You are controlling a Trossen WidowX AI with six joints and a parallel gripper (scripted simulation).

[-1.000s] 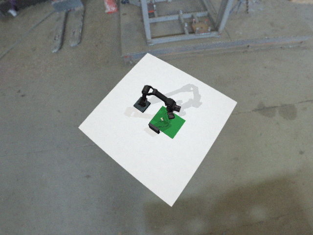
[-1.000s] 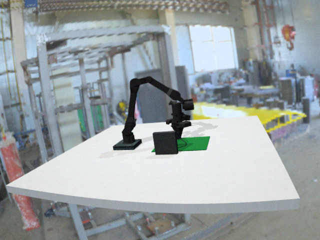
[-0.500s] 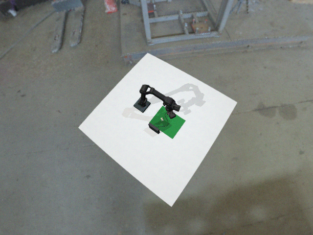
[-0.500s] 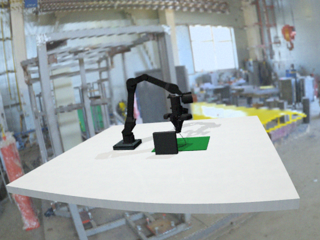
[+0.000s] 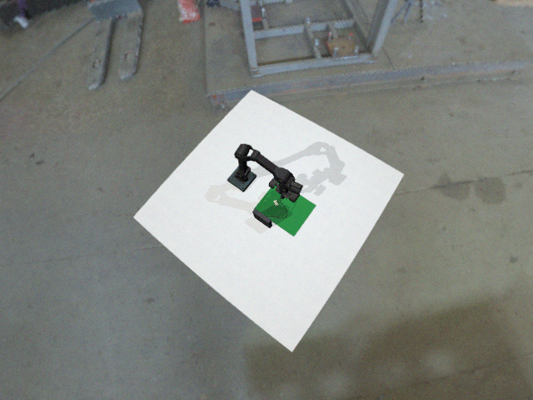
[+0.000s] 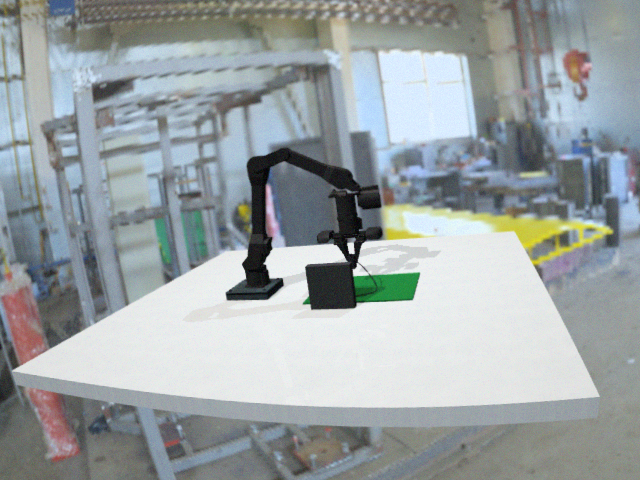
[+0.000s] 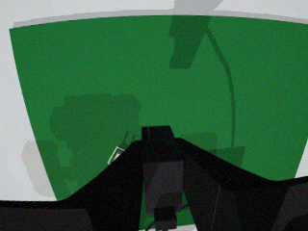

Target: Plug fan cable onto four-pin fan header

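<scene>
One plug [image 7: 164, 183] clamped between pincer [image 7: 165, 154] fingers.

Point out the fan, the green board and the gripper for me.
fan [image 6: 330, 285], exterior view, middle of its dark front face.
green board [image 6: 395, 287], exterior view, bare part right of the cable.
gripper [image 6: 353, 263], exterior view, between the fingertips, shut on the plug.
</scene>
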